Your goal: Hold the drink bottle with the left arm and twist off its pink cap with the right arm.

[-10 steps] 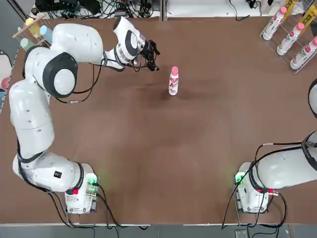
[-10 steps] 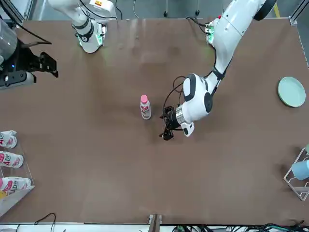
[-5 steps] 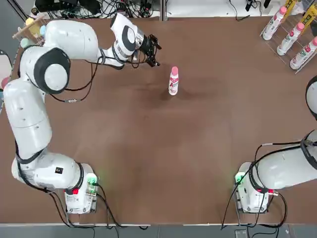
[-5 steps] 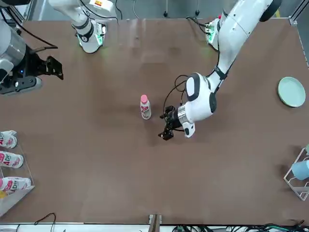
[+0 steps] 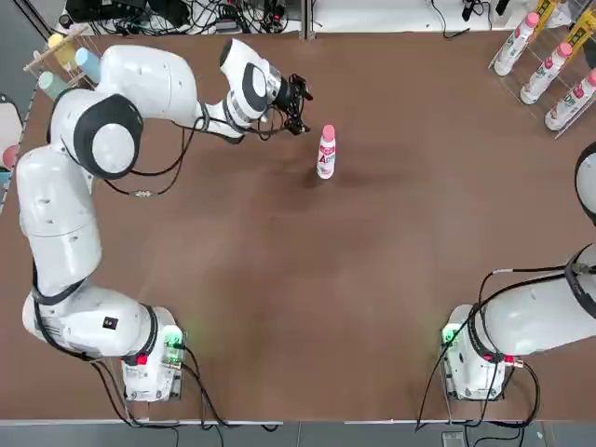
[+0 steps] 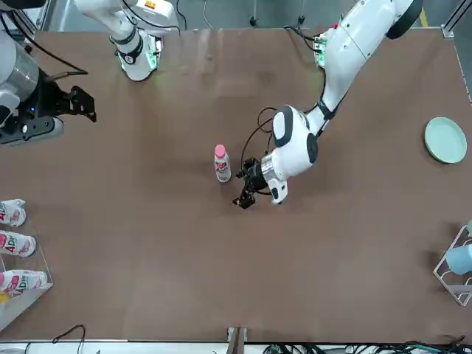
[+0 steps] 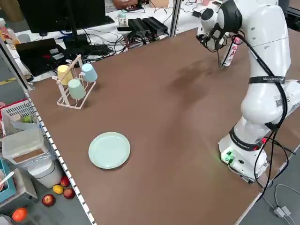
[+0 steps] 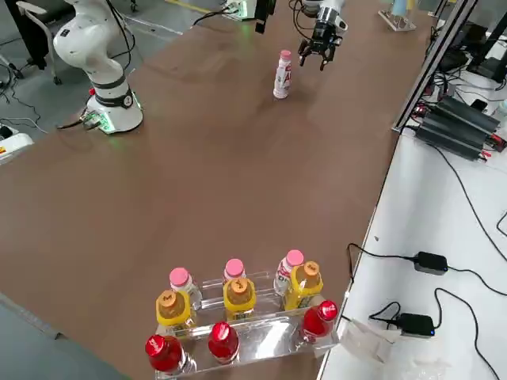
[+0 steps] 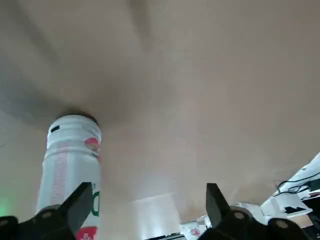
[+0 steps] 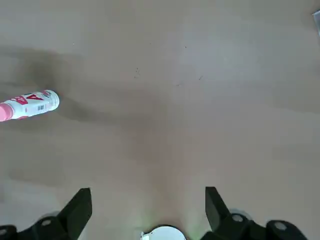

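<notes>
Relative to the pale round plate [image 6: 445,140], you have the white wire rack [image 6: 463,285] nearby and the bottle rack [image 6: 26,302] well apart.

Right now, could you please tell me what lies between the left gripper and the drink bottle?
Just bare tabletop, as the top view shows.

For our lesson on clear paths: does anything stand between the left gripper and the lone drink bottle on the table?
Nothing visible does. The left gripper hovers just beside the drink bottle, its fingers open, with only bare table around them.
</notes>
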Controlling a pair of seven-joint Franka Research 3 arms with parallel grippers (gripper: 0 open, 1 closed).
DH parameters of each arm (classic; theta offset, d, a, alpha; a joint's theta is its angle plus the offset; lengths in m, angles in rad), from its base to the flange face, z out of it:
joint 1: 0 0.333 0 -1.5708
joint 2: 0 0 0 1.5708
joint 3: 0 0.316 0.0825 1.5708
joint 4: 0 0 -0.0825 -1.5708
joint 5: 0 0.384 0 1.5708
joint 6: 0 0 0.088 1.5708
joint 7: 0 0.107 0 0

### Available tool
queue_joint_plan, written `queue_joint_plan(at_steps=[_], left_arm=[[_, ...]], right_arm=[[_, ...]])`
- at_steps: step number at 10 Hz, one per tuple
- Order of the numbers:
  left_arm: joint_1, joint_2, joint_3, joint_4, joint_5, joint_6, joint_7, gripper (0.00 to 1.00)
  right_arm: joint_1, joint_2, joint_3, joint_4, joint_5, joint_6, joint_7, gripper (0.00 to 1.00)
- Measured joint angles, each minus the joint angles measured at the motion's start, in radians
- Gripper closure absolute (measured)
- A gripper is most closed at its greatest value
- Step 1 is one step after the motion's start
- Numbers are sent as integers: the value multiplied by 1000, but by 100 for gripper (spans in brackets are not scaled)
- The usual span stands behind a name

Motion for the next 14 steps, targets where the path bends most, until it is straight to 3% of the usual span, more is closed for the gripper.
queue_joint_plan(at_steps=[6, 11, 14], left_arm=[[-8, 69, 0, -7, 0, 20, 42, 0], [-12, 99, -15, -20, 0, 20, 42, 0], [-30, 100, -33, -33, 0, 20, 37, 0]], right_arm=[[4, 1, 0, -12, 1, -4, 0, 0], [117, 29, 4, -56, 7, 26, 2, 0], [169, 70, 4, -78, 92, 68, 35, 0]])
